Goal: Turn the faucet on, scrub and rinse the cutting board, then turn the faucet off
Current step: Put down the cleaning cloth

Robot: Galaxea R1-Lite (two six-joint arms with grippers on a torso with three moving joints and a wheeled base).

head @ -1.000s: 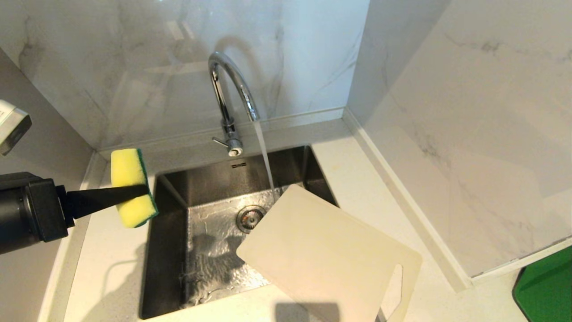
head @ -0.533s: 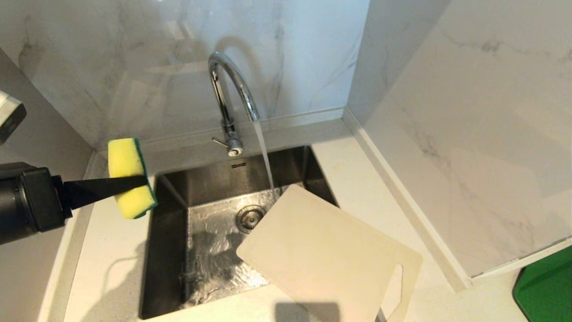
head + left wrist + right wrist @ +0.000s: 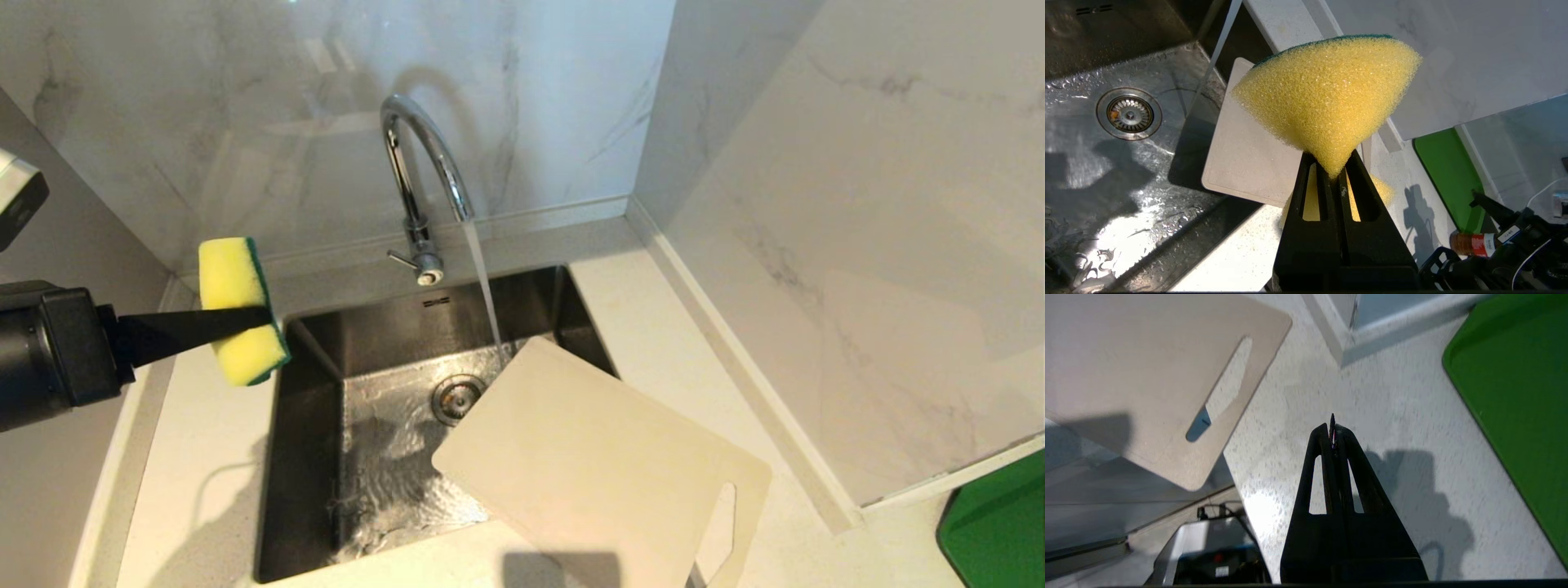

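Looking down from our head camera, we see a steel sink set into a pale speckled counter in a marble-walled corner. The faucet stands behind the basin, and water runs from its arched spout in a thin stream that lands at the far corner of the cutting board. The board lies at an angle, its far end over the sink's right side and its slotted handle end over the counter nearest us. The drain sits just left of the board's far corner, on the wet basin floor.

Our left gripper reaches in from the left, above the counter by the sink's left rim. Its fingers are pinched tight on a yellow sponge with a green backing, squeezing it narrow at the middle. The sponge is well apart from the board and the water.

Our right gripper appears only in its own wrist view, fingers pressed together with nothing between them, above bare counter beside the board's handle slot. A green tray lies on the counter farther right, and part of our base shows below the counter edge.
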